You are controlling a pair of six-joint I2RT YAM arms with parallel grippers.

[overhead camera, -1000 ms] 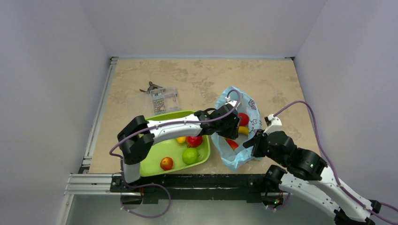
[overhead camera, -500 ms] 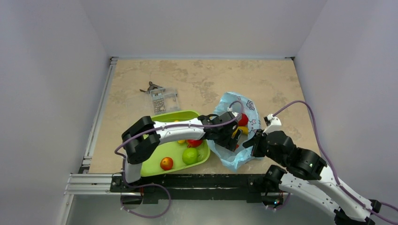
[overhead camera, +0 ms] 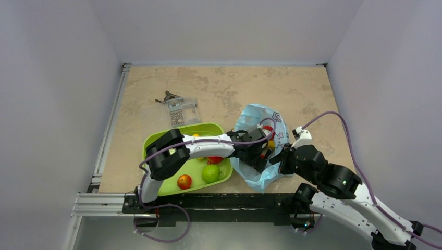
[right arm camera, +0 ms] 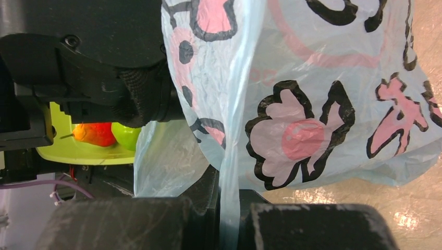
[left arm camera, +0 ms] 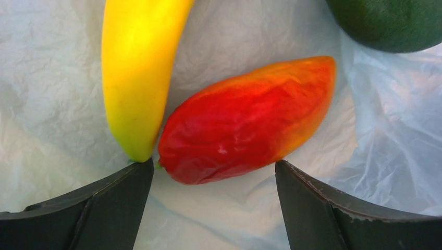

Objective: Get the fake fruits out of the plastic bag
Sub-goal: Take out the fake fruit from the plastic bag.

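The light blue plastic bag (overhead camera: 260,177) lies right of the lime-green tray (overhead camera: 156,136). My left gripper (overhead camera: 260,154) is inside the bag's mouth, open, its fingers either side of the near end of the red-orange mango (left arm camera: 250,122). The yellow banana (left arm camera: 136,67) lies left of the mango and the dark green avocado (left arm camera: 391,23) is at top right. A red round fruit (overhead camera: 269,130) shows in the bag. My right gripper (right arm camera: 229,221) is shut on a fold of the bag (right arm camera: 292,120) and holds its edge up. A green apple (overhead camera: 211,173), a small red-yellow apple (overhead camera: 184,181) and a red fruit (overhead camera: 215,159) lie in the tray.
A clear packet of small dark items (overhead camera: 181,110) with a dark clip lies behind the tray. The table's metal rail (overhead camera: 104,200) runs along the near edge. Grey walls close in the left, back and right sides.
My left gripper has moved down into the bag and slightly towards the near side, and its arm has stayed over the tray. The right gripper has kept its hold on the bag.
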